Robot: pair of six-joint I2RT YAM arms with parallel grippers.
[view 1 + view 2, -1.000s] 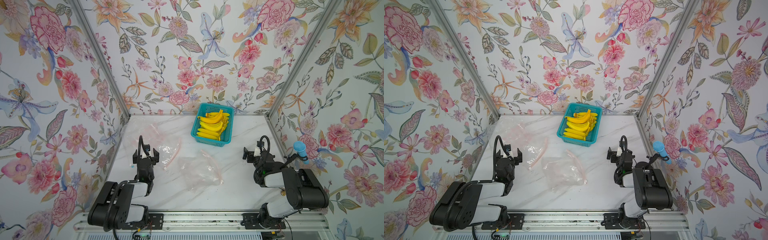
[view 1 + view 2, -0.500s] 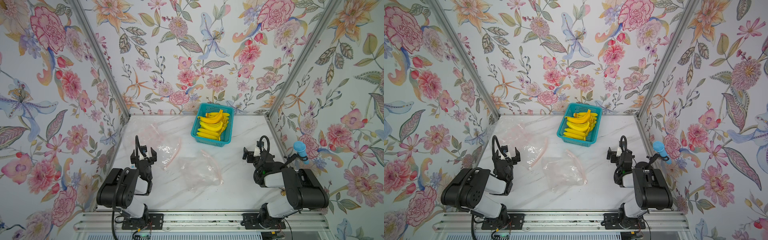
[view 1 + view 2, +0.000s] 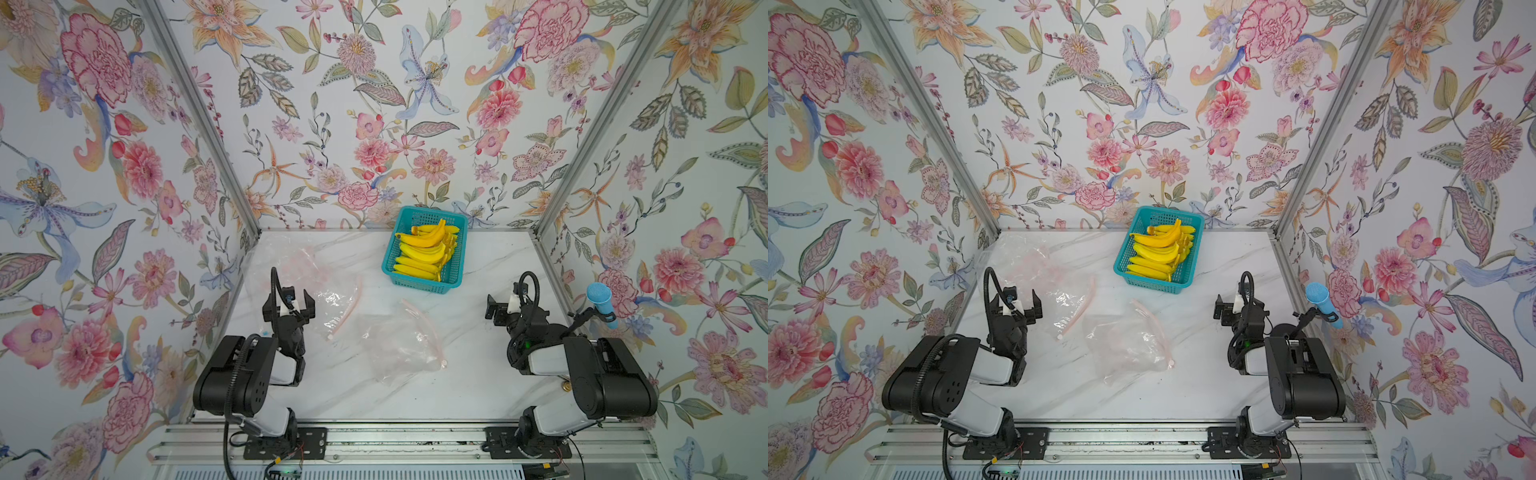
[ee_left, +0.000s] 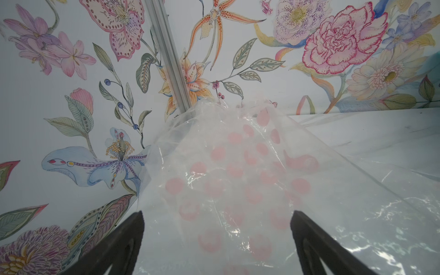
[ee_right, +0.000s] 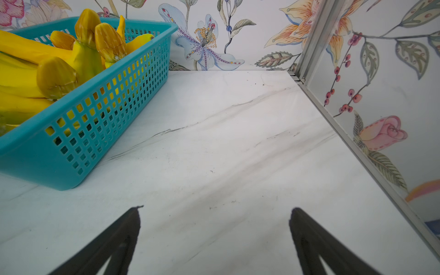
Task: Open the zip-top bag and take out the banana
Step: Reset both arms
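White marble table [image 3: 457,374]. A crumpled clear zip-top bag [image 3: 397,347] lies in front of the teal basket [image 3: 422,286] of bananas [image 3: 419,251], about midway between the arms. Its pink zip edge faces the right gripper [image 3: 498,309], and no banana shows inside. A second bag [image 3: 299,266], left of the basket, lies just ahead of the left gripper [image 3: 289,297]. Both grippers' jaws are spread wide and empty.

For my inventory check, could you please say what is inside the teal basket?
The teal plastic mesh basket holds a pile of yellow bananas; the lower ones and the floor are hidden beneath the top layer.
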